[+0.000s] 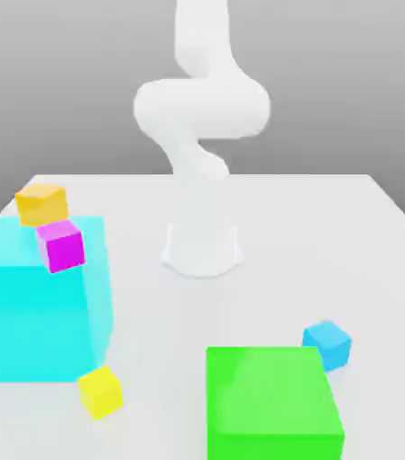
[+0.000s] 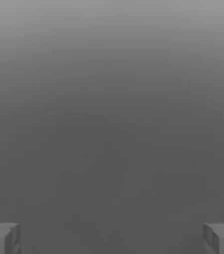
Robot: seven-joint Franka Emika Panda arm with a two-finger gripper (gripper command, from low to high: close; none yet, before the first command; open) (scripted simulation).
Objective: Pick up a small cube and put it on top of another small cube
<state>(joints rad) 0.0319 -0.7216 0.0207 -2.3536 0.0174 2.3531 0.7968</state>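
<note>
The small sky-blue cube [image 1: 328, 343] rests on the white table [image 1: 331, 243], touching or nearly touching the far right corner of a big green cube [image 1: 273, 404]. A small yellow cube [image 1: 101, 391] lies at the front foot of the large cyan cube [image 1: 39, 310]. A small magenta cube [image 1: 61, 244] sits on the cyan cube's top. In the hand view my gripper [image 2: 112, 239] is open, its grey fingertips [image 2: 2, 239] far apart. Between them there is only plain grey background.
The white arm's base [image 1: 201, 244] stands mid-table and the arm rises out of the picture. A small orange cube [image 1: 41, 203] sits at the cyan cube's back edge; I cannot tell whether it rests on it or behind it.
</note>
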